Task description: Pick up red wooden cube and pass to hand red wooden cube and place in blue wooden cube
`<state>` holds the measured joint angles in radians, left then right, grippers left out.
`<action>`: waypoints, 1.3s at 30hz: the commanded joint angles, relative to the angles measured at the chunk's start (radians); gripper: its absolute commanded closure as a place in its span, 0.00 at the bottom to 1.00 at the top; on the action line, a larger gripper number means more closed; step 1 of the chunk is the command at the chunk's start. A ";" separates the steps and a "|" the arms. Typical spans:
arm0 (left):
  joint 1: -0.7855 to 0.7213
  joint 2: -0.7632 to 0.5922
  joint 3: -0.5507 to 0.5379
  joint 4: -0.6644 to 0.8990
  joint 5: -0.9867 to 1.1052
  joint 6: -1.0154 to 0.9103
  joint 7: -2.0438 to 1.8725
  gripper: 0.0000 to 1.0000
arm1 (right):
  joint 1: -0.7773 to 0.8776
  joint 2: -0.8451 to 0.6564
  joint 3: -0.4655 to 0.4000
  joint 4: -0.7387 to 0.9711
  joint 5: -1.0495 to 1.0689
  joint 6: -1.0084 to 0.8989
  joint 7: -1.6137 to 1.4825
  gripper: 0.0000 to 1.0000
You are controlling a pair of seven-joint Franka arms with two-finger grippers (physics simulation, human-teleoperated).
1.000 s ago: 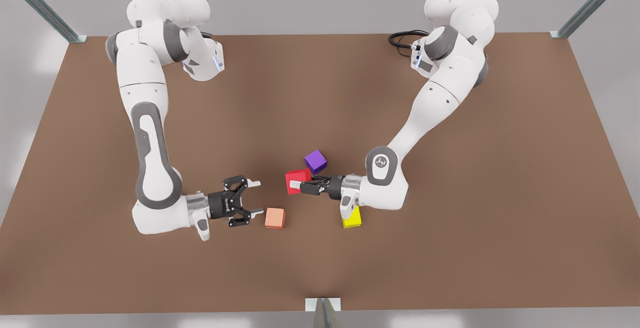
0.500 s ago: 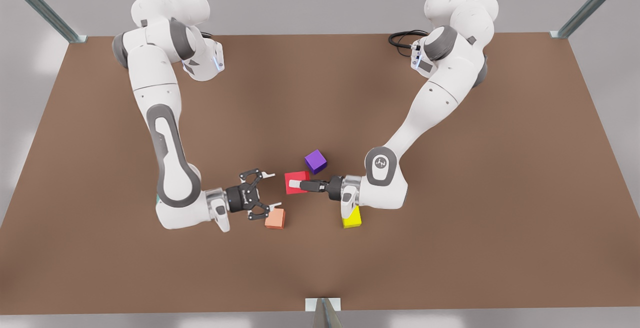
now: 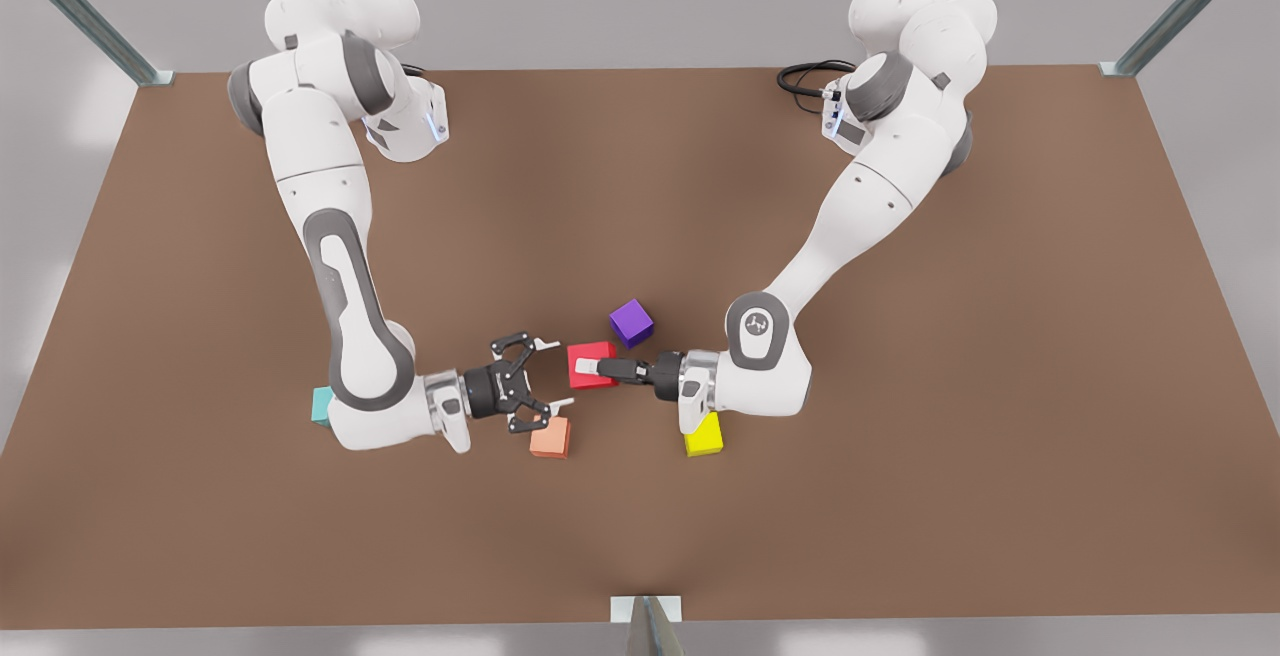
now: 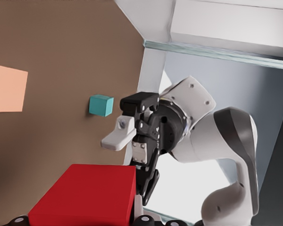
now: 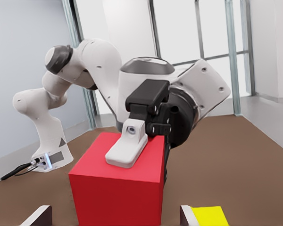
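Observation:
My left gripper (image 3: pixel 592 368), on the arm at the front view's right, is shut on the red wooden cube (image 3: pixel 600 351) near the table's middle. A white finger (image 5: pixel 127 146) lies across the cube's top face (image 5: pixel 115 188). My right gripper (image 3: pixel 556 373), on the arm at the front view's left, faces it with its fingers open, their tips just short of the cube's near edge. The blue wooden cube (image 3: pixel 321 404), teal, sits on the table behind the right arm's wrist; the left wrist view has it (image 4: pixel 101 105) beyond the red cube (image 4: pixel 85 197).
A salmon-orange cube (image 3: pixel 550 437) lies just below the right gripper. A purple cube (image 3: pixel 631 322) sits beside the red cube on its far side. A yellow cube (image 3: pixel 704 434) rests under the left wrist. The brown table (image 3: pixel 900 496) has free room toward its edges.
The right arm has swung toward the front view's right, bringing its open gripper up to the red cube. The left gripper has kept the cube almost still.

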<state>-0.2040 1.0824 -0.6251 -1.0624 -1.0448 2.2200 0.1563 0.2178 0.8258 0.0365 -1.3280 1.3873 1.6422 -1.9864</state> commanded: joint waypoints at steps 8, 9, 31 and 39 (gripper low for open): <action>-0.011 -0.001 -0.001 0.001 -0.011 0.029 0.126 0.37 | 0.017 -0.007 0.000 -0.025 0.048 0.007 -0.146 0.00; -0.012 -0.001 -0.002 0.001 -0.014 0.029 0.126 0.37 | 0.018 -0.007 0.000 -0.023 0.050 0.008 -0.144 0.00; -0.034 0.010 -0.002 0.010 -0.015 0.067 0.126 0.30 | 0.071 0.015 0.000 -0.059 0.144 0.044 -0.152 0.00; -0.034 0.011 -0.002 0.009 -0.015 0.073 0.128 0.00 | 0.074 0.015 0.000 -0.059 0.162 0.044 -0.158 0.53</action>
<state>-0.2378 1.0958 -0.6267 -1.0537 -1.0623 2.2905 0.2607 0.2913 0.8419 0.0360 -1.3870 1.5390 1.6847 -2.1195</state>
